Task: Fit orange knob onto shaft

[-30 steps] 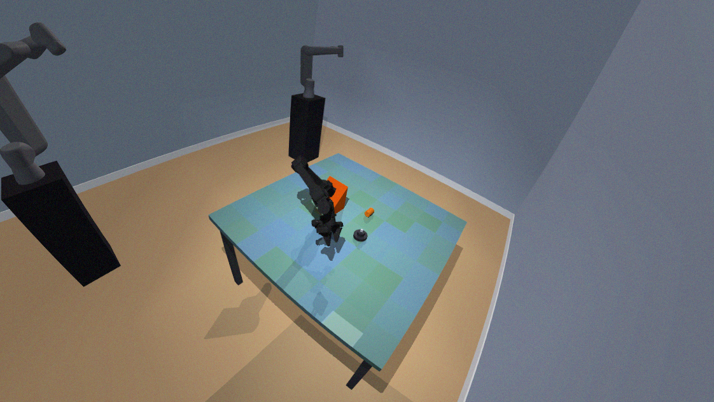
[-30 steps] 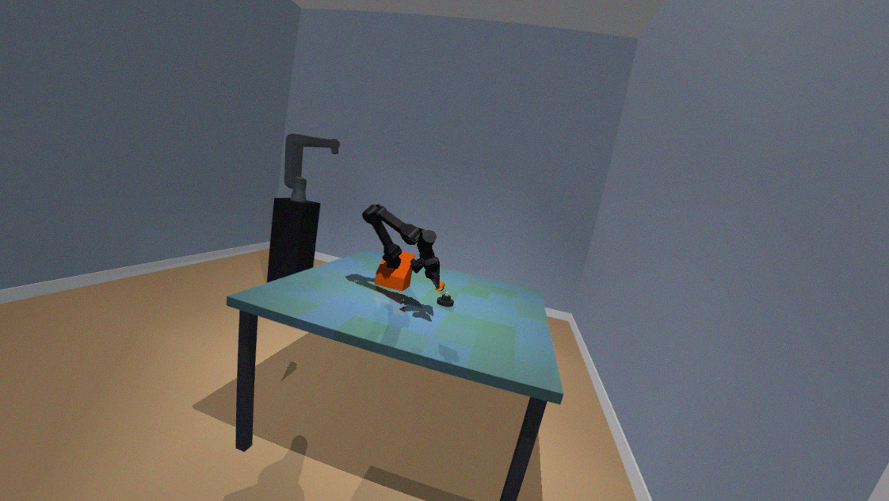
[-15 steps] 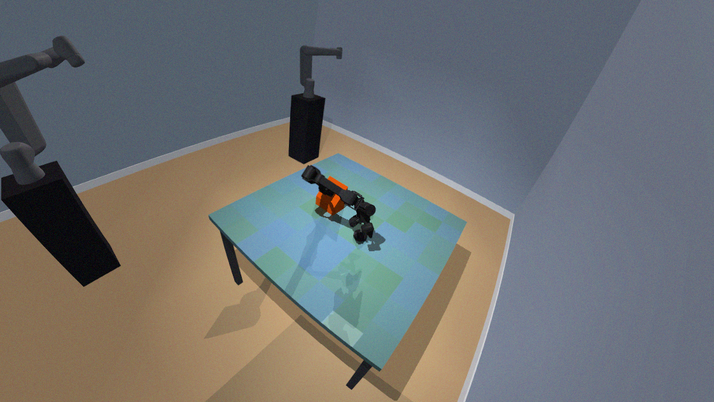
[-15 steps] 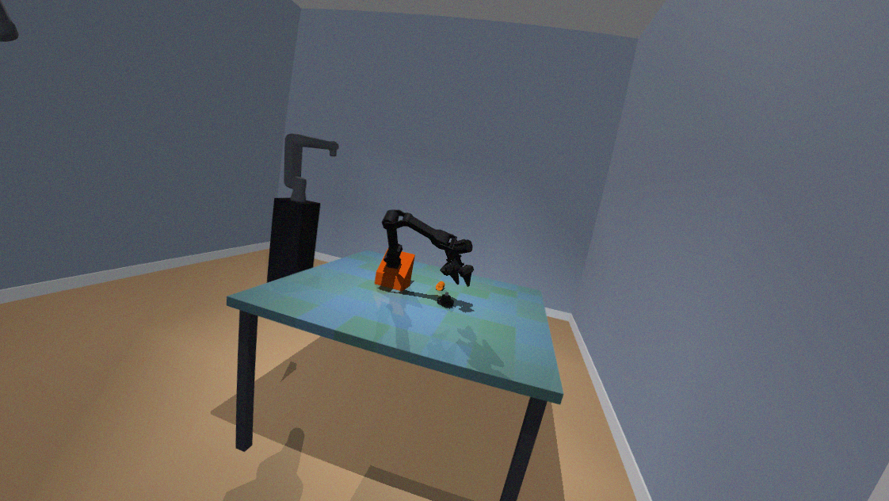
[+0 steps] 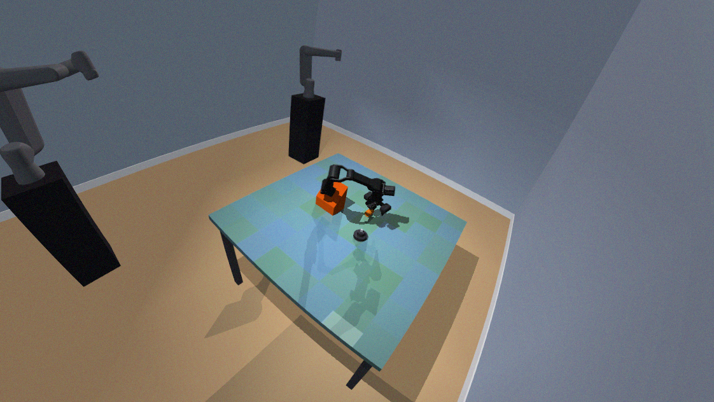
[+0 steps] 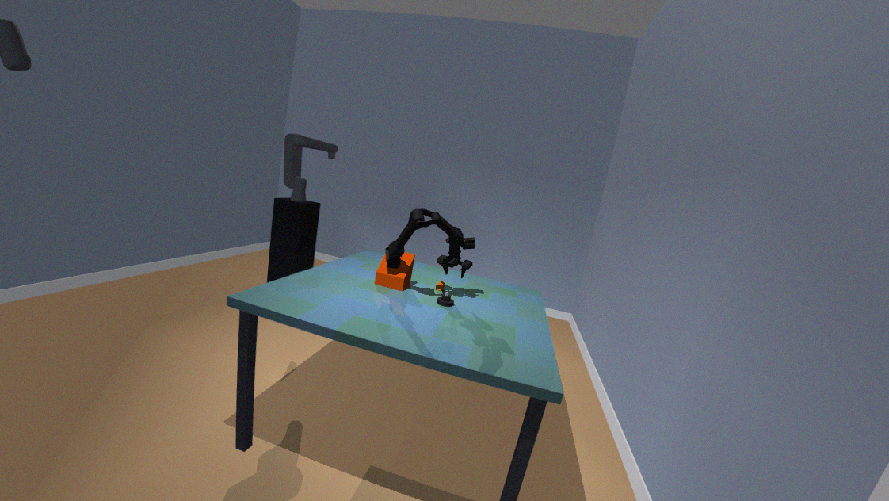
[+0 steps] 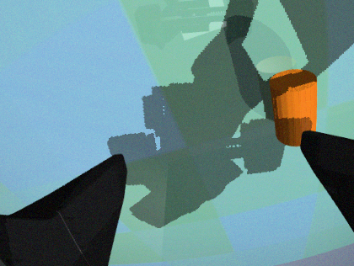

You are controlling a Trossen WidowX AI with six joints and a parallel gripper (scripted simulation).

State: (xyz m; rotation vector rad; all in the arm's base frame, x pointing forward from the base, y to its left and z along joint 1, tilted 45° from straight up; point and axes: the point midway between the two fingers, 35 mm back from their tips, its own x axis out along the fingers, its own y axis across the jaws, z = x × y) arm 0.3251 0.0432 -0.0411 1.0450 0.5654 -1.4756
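your smooth, round-sided orange knob [image 5: 368,213] [image 6: 440,285] [image 7: 296,107] lies on its side on the shiny blue and green table [image 5: 279,234] [image 6: 348,320] [image 7: 63,84], near the dark round pedestal [image 5: 360,236] [image 6: 445,302]. its long axis runs flat along the table, and you cannot tell which end has the hole. your black gripper [image 5: 377,209] [image 6: 454,275] [image 7: 217,151] points down, above and behind the pedestal in the outside view, wide open and holding nothing.

A robotics lab, it seems: a black tabletop arm [image 5: 353,175] [image 6: 429,217], gray arms [image 5: 305,63] [image 6: 292,158] on black plinths [image 5: 305,130] [image 6: 292,239], plain walls!
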